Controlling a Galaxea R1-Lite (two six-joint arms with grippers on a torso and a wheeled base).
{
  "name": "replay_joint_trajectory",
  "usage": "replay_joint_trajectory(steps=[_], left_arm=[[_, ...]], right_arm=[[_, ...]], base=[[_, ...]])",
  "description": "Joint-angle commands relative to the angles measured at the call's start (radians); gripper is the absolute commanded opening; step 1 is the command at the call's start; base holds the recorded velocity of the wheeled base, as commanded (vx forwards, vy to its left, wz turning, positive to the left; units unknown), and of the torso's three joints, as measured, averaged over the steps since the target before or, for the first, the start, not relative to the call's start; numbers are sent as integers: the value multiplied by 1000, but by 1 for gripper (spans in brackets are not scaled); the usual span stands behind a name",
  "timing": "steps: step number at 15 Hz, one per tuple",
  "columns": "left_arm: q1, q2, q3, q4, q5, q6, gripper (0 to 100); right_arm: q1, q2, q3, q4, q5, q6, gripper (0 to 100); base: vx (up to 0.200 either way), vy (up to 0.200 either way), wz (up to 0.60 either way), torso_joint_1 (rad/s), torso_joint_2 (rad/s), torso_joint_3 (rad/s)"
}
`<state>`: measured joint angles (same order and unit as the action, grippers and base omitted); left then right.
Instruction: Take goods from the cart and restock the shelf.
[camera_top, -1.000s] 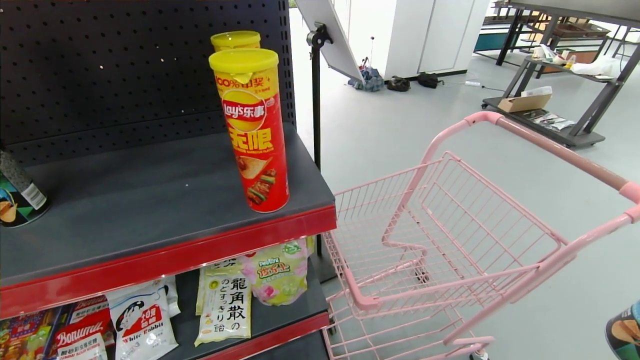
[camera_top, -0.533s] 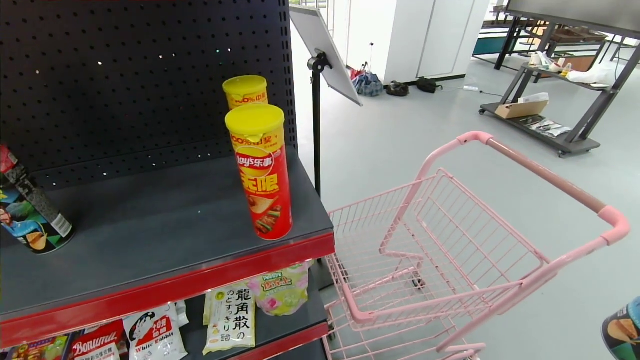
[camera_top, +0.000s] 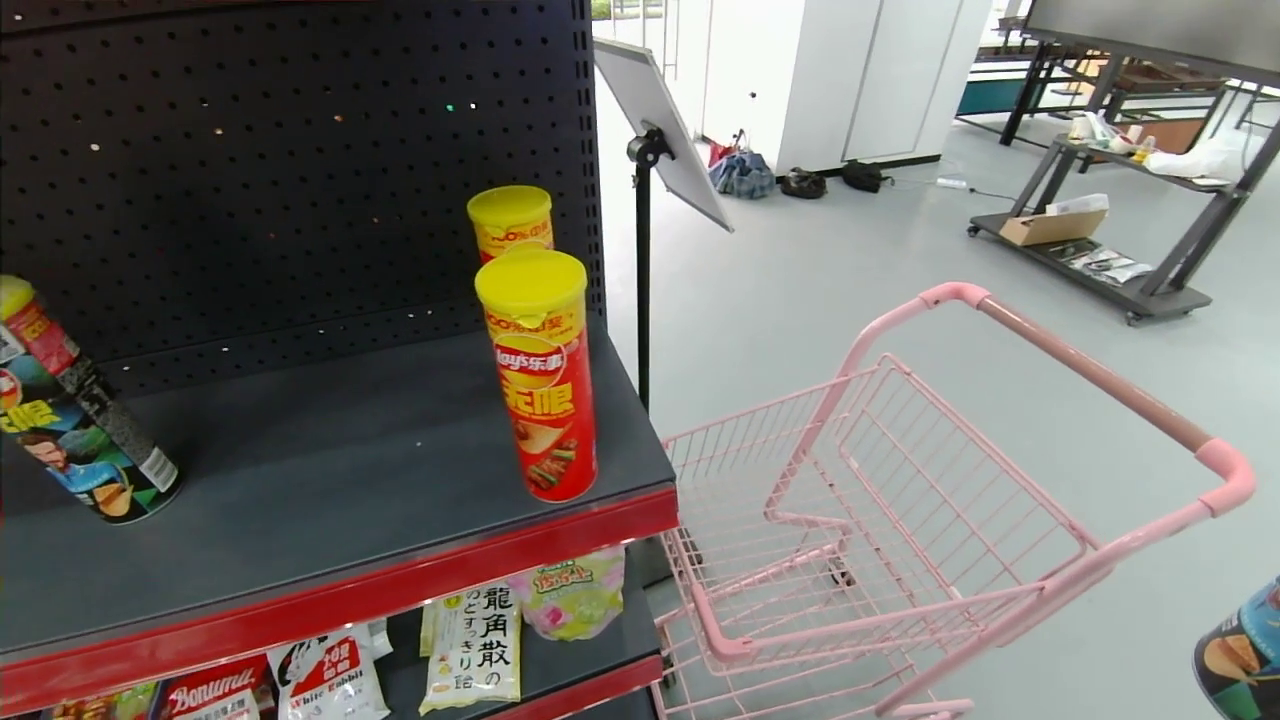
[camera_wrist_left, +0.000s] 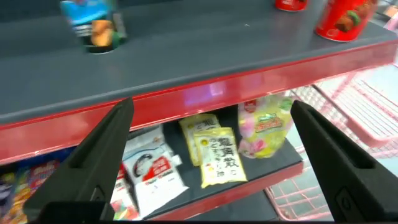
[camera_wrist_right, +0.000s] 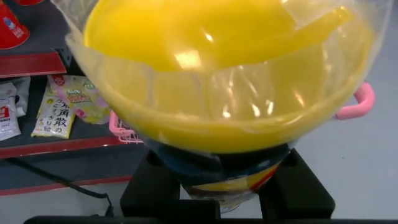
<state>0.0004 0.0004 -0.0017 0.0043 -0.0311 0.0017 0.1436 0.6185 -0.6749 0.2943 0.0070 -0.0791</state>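
**Desk:** Where's your right gripper (camera_wrist_right: 217, 190)?

**Operator:** I have it clamped on a yellow-lidded can (camera_wrist_right: 199, 43), with the fingers either side of the body below the lid. On my head camera that can sits at the lower right, nearer than the pink cart (camera_top: 1090, 370).

**Desk:** And the left gripper (camera_wrist_left: 211, 155)?

**Operator:** It's spread wide with nothing between the fingers, facing the red front edge of the shelf (camera_top: 330, 470). Snack bags (camera_wrist_left: 149, 171) lie on the tier below.

**Desk:** What's on top?

**Operator:** The front red can (camera_top: 540, 380) is upright near the shelf's right front corner. The rear red can (camera_top: 510, 222) is just behind it. A dark can (camera_top: 85, 440) stands at the left end, well apart.
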Motion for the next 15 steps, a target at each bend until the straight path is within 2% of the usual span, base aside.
replay_joint_trajectory(steps=[1,6,9,15], left_arm=[[0,1,0,0,0,0,100],[0,1,0,0,0,0,100],[1,0,0,0,0,0,100],[0,1,0,0,0,0,100]], right_arm=[[1,17,1,0,2,-1,0],[1,9,61,-70,2,-22,0],[5,-36,117,-141,10,-30,0],[7,-137,178,-144,10,-31,0]], base=[[0,0,600,-2,-12,-2],[0,0,600,8,3,-1],[0,0,0,0,0,0],[0,200,0,1,2,0]])
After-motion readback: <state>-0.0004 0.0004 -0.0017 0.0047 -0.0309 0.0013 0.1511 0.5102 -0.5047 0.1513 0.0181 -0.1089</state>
